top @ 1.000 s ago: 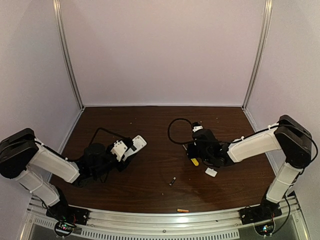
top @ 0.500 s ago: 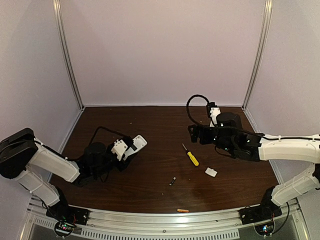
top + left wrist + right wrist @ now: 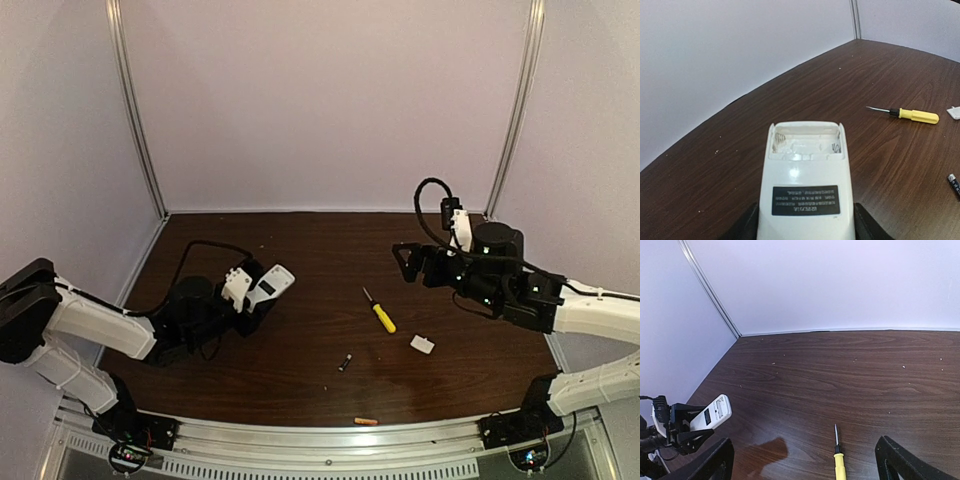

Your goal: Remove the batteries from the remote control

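My left gripper (image 3: 256, 296) is shut on the white remote control (image 3: 271, 284) at the left of the table and holds it tilted up. In the left wrist view the remote control (image 3: 805, 185) shows its plain back with a dark label. Its battery bay at the far end is uncovered and holds only springs. A dark battery (image 3: 344, 362) lies on the table near the middle front, also seen at the edge (image 3: 954, 183). An orange battery (image 3: 366, 421) lies at the table's front edge. My right gripper (image 3: 410, 262) hangs open above the back right, with nothing between its fingers (image 3: 710, 462).
A yellow-handled screwdriver (image 3: 381, 314) lies right of centre, its tip pointing to the back (image 3: 839, 464). A small white plastic chip (image 3: 422, 345) lies just right of it. White walls with metal corner posts (image 3: 140, 110) close in the table.
My right gripper has opened, left the screwdriver on the table and risen back toward the right. The left gripper has stayed in about the same place, only tilting the remote control a little.
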Controlling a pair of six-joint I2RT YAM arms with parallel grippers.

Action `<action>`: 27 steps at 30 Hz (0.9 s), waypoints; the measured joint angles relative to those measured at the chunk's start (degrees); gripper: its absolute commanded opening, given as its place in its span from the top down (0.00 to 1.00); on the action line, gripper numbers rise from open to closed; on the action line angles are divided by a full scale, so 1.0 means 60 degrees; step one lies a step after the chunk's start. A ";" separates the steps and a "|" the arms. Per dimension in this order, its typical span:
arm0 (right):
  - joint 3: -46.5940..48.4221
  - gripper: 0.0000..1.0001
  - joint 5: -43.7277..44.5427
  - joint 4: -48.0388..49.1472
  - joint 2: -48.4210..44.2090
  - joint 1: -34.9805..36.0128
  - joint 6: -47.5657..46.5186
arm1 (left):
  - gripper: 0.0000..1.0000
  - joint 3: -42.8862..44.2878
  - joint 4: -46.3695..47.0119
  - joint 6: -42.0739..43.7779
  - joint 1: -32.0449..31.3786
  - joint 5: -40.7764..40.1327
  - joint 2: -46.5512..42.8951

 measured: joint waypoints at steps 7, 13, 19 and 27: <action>-0.0951 0.00 -0.0102 0.0117 -0.0474 0.0000 0.0310 | 1.00 0.0331 -0.1639 -0.1264 0.0000 -0.0284 -0.0605; -0.1953 0.00 -0.0466 0.0681 -0.0517 0.0000 0.0787 | 0.99 0.0270 -0.3078 -0.2830 0.0007 -0.1625 -0.1902; -0.2204 0.00 -0.0790 0.1144 -0.0342 0.0168 0.1158 | 0.98 -0.0189 -0.4182 -0.4368 0.0007 -0.2736 -0.2178; -0.2204 0.00 -0.0849 0.1257 -0.0346 0.0415 0.1202 | 0.97 -0.0860 -0.4936 -0.6204 0.0007 -0.3577 -0.2007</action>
